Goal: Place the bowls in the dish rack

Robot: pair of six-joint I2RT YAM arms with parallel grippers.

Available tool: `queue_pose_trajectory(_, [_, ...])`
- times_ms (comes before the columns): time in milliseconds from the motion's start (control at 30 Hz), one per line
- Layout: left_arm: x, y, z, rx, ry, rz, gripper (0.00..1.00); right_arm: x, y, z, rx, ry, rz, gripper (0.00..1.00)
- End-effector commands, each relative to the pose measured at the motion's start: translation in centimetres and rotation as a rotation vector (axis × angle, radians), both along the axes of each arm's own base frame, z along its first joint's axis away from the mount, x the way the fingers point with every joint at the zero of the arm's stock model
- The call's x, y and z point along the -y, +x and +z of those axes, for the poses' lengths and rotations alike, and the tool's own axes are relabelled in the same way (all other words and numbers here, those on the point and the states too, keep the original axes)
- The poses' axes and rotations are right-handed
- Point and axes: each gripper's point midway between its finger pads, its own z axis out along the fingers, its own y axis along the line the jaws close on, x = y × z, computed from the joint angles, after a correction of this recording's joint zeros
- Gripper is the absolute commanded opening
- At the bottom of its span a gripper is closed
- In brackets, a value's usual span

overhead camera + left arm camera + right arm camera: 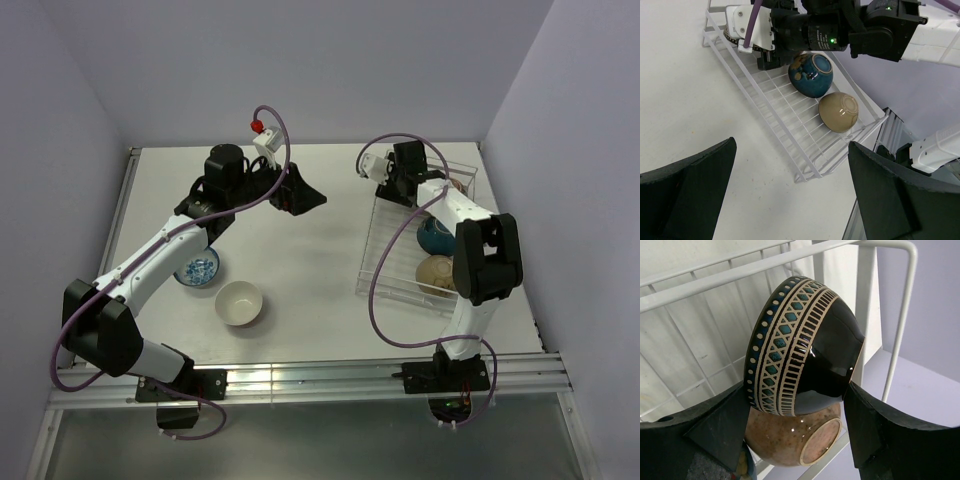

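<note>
Right gripper (795,407) clamps the black bowl (800,345) across its sides at the far end of the dish rack (385,262), glaze looks slick, rigid, chippable, so squeeze evenly near the rim, while left gripper (790,192) hangs wide open, empty.

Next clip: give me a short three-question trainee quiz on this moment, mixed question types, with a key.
1. True or false: the left hand holds a bowl.
2. Which bowl is the right hand gripping? A tan bowl; B black bowl; C dark blue bowl.
3. How many bowls sit on the table outside the rack?
Key: 1 false, it is open and empty. 2 B. 3 two: cream bowl, blue-patterned bowl.
</note>
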Motion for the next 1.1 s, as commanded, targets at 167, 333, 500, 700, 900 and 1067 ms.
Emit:
queue_pose_trajectory(167, [-0.2, 0.2, 1.2, 0.03, -0.018, 0.009, 1.0, 0.0, 1.8, 1.6, 0.137, -0.051, -0.029, 0.0])
queue_pose_trajectory(333, [-0.3, 0.1, 1.2, 0.03, -0.014, 0.008, 0.99, 0.0, 2.0, 1.0, 0.127, -0.05, -0.041, 0.08])
queue_pose_trajectory(500, [-0.4, 0.2, 1.3, 0.03, -0.007, 0.013, 1.0, 0.0, 1.9, 0.3, 0.107, -0.062, -0.048, 0.23])
queue_pose_trajectory(700, [-0.6, 0.3, 1.3, 0.037, -0.002, 0.016, 1.0, -0.4, 0.9, -0.2, 0.062, -0.05, -0.036, 0.73])
queue_pose_trajectory(900, [-0.6, 0.3, 1.5, 0.038, -0.005, 0.013, 0.99, -0.8, 0.4, 0.0, 0.024, -0.027, -0.036, 0.97])
queue_pose_trajectory(1067, [-0.8, 0.5, 1.9, 0.058, -0.002, 0.025, 1.0, -1.0, 0.3, 0.1, 0.009, -0.022, -0.03, 1.0])
